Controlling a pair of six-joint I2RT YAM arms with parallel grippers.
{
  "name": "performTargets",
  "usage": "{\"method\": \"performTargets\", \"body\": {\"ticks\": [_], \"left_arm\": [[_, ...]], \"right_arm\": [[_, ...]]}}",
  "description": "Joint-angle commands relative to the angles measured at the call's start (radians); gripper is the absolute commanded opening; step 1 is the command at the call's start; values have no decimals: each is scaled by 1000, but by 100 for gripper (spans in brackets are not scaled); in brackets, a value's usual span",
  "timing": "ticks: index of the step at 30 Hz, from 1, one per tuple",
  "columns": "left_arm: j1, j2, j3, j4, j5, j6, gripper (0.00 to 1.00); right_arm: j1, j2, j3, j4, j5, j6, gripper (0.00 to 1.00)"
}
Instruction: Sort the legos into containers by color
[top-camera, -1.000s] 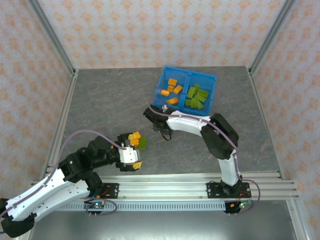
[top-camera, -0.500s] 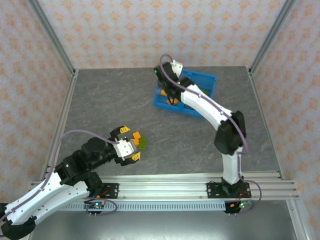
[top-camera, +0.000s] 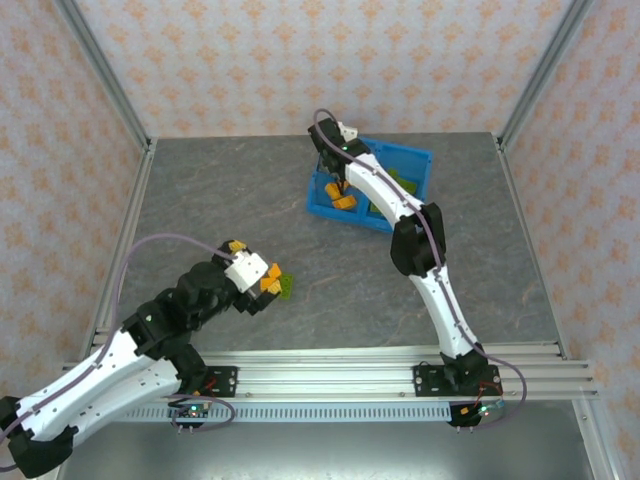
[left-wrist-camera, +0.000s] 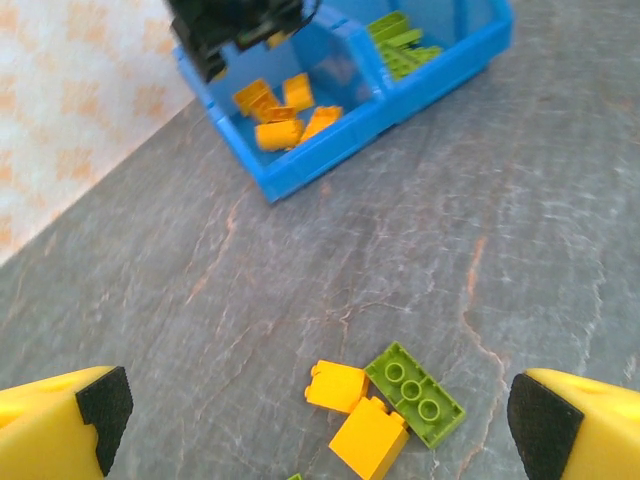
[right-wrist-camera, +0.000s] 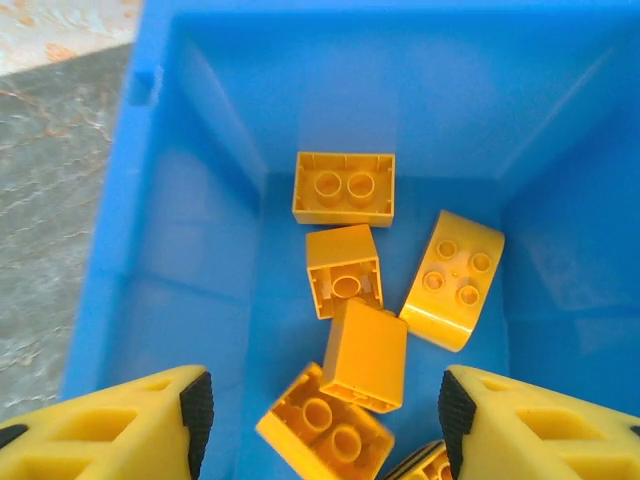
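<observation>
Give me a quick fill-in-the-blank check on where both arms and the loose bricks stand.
1. The right gripper hovers over the bin compartment holding ___ bricks.
2. Its jaws are ___, holding nothing.
3. By the left gripper, the loose brick lying studs-down beside two orange bricks on the table is ___.
Missing: orange; open; green.

Bin (left-wrist-camera: 320, 165) at the table's (left-wrist-camera: 500, 250) far middle, bricks (right-wrist-camera: 345, 270) in both its compartments (right-wrist-camera: 230, 300), three loose bricks (left-wrist-camera: 385, 405) clustered on the table nearer the front.
</observation>
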Motion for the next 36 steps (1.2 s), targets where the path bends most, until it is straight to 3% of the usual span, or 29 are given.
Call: {"method": "performTargets", "body": {"ticks": [1,5,8,11,14,17,19,26,31,36], "left_arm": [[46,70,97,-32,-74,-185,100],[118,185,206,-141,-32,-275,100],[127,311,317,-275,-67,-384,100],[127,448,415,-417,-71,-579,100],[126,529,418,-428,18,-762,99],[104,574,356,-323,91,-967,81],[67,607,310,-264,66,-1035,73],[19,853,401,-344,-74,-1005,56],[-4,1042,486,-365,-125,-982,53],[-4,1126,497,-327,-98,-968,52]], "right_arm": [[8,-197,-53,-47,22,-33,63],[30,-465,-352,68,-39,-51,63],[60,-714,-616,170,-127,-64,64],[101,-981,-908,287,-242,-67,69],[126,-1228,-1193,418,-420,-32,73],[129,-1406,-1399,460,-496,64,74],[129,-1487,-1497,453,-494,120,74],[129,-1560,-1615,382,-462,161,74],[130,-1533,-1608,390,-460,176,74],[129,-1524,-1599,379,-468,185,74]]}}
